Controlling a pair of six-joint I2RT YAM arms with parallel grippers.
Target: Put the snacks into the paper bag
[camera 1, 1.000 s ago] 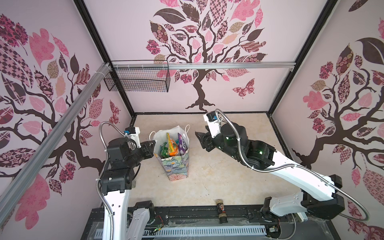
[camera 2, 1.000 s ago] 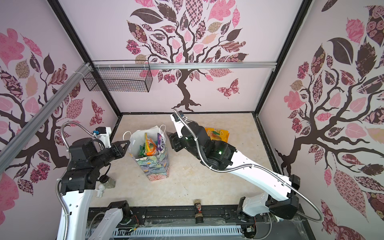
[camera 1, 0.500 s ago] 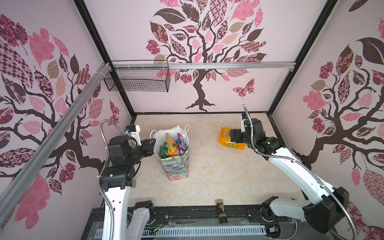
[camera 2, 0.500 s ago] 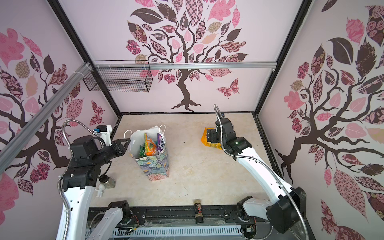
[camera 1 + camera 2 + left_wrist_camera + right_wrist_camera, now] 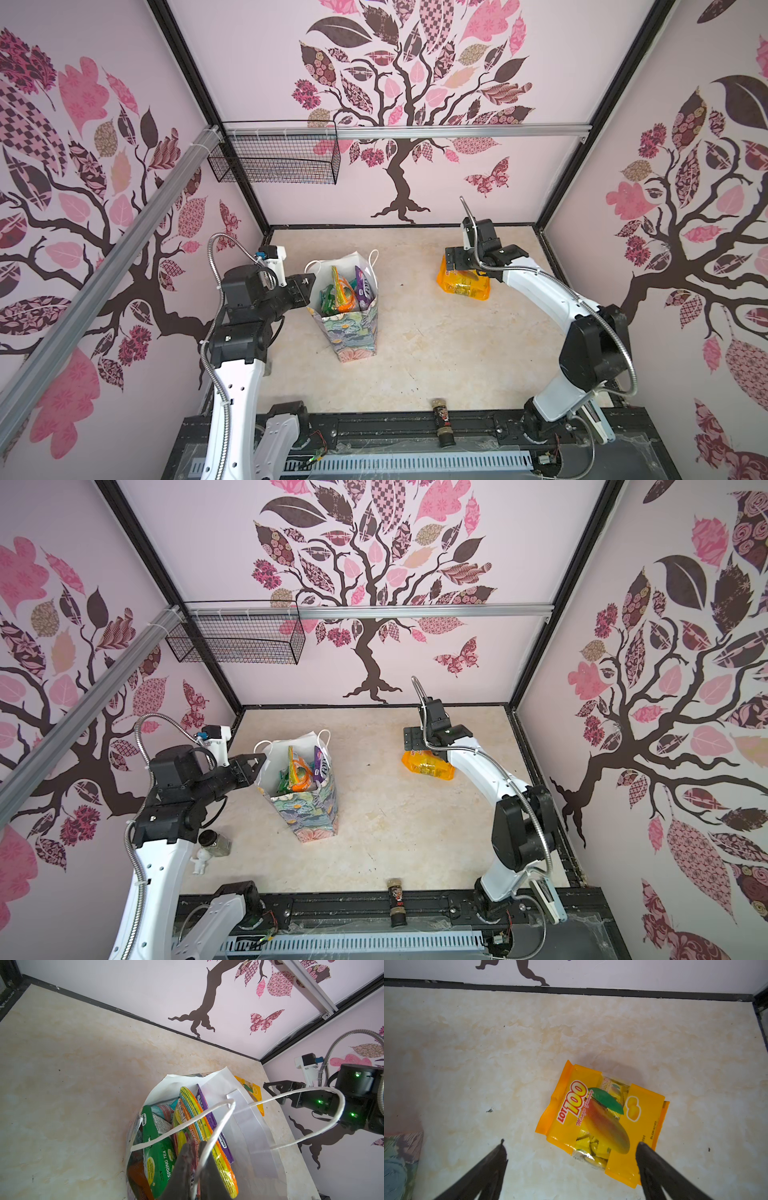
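— Why was your left tool (image 5: 195, 1147) clenched on the cord handle (image 5: 218, 1128)?
— Likely to steady the paper bag (image 5: 353, 332) open. Your right tool (image 5: 571, 1142) hung released over the orange packet (image 5: 602, 1113), at the bag's three o'clock.

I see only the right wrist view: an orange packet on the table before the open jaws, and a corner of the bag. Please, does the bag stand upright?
Observer: Yes, the bag stands upright, left of the packet in both top views.
Operator: What does the left arm do?
Observer: The left gripper is shut on a handle of the bag.
Operator: Is the bag empty?
Observer: No, several snacks stand inside it.
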